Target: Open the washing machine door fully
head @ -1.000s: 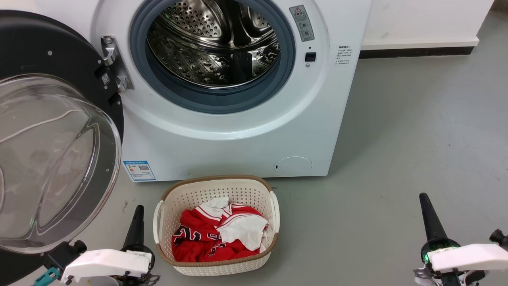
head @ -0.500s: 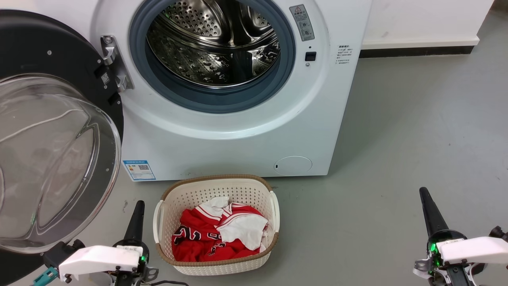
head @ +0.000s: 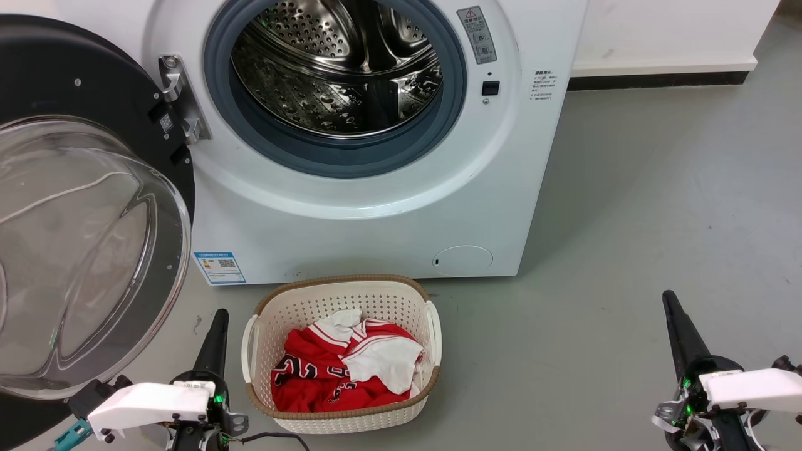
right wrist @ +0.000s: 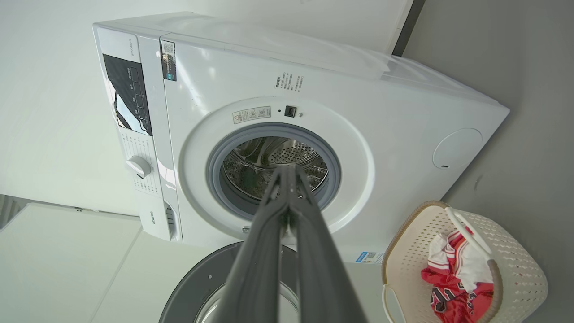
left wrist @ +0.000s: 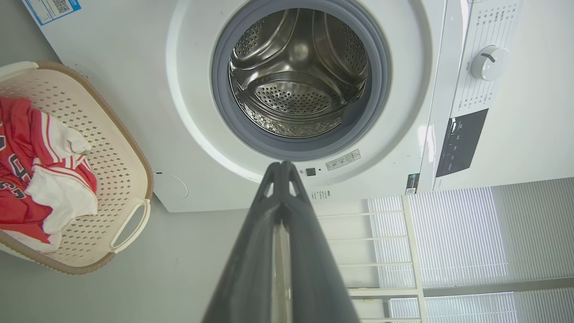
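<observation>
We count one washing machine [head: 376,219], its one washing machine door [head: 94,250] standing wide open on our left, and one basket [head: 341,291] on the floor [head: 626,219] before it. Our left fingers [head: 215,341] and right fingers [head: 680,332], two pairs, are pressed together, holding nothing.

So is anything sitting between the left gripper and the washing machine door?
Nothing visible. The left gripper hangs low, just right of the open washing machine door, only bare floor between; the laundry basket stands on the gripper's other side.
</observation>
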Available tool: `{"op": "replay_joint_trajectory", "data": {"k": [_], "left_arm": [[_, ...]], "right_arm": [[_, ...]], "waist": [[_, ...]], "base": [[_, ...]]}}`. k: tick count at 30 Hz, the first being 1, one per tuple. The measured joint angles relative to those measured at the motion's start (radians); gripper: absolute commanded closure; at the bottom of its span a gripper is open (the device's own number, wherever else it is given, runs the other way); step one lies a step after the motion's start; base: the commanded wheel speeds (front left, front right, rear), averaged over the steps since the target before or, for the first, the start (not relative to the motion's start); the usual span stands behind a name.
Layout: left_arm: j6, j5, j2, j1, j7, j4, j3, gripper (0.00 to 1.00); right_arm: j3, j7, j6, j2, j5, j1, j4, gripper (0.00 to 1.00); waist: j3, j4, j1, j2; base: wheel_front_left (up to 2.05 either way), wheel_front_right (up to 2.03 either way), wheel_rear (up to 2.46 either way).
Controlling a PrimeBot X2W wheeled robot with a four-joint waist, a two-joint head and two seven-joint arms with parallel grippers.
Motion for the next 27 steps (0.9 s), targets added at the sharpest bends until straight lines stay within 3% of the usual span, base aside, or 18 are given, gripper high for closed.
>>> {"op": "replay_joint_trajectory", "data": {"k": [27], "left_arm": [[-0.016, -0.201, 0.0, -0.033, 0.05, 0.02, 0.014, 1.0]], "right_arm": [[-0.019, 0.054, 0.0, 0.003, 0.197, -0.039, 0.033, 1.0]], "waist": [[0.003, 0.001, 0.0, 0.0]], "base": [[0.0, 0.0, 0.0]]}}
